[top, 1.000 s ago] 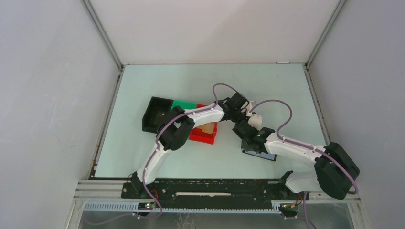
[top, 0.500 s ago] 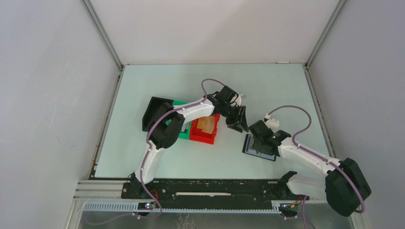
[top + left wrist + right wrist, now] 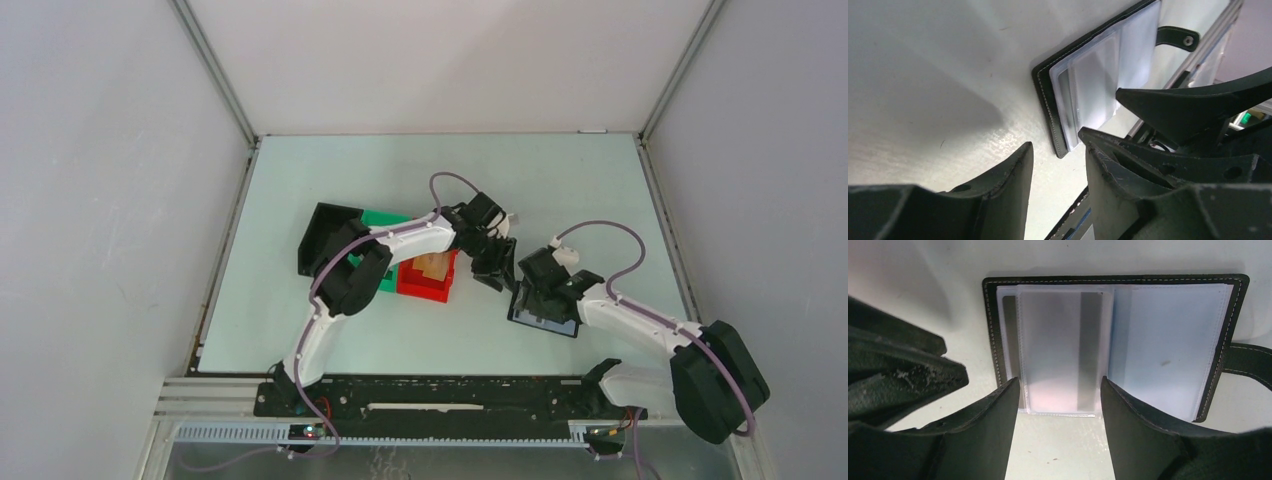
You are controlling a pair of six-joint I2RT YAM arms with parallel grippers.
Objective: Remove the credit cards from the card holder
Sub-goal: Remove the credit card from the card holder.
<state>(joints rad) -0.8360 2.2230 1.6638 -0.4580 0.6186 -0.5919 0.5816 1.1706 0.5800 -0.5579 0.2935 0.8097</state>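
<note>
The card holder lies open and flat on the table, black with clear plastic sleeves; it also shows as the card holder and the card holder. The credit cards sit inside the sleeves, grey and shiny on the left half, pale blue on the right. My right gripper is open, its tips at the near edge of the left sleeve, holding nothing. My left gripper is open just short of the holder's corner, with bare table between its fingers. The two grippers stand close together: left gripper, right gripper.
A black bin, a green bin and a red bin holding a tan thing stand left of the grippers, under the left arm. The holder's strap trails off to the right. White walls enclose the table.
The right gripper has gone from shut to open and dropped back onto the holder. The left gripper has moved a little to the left, away from the holder.
</note>
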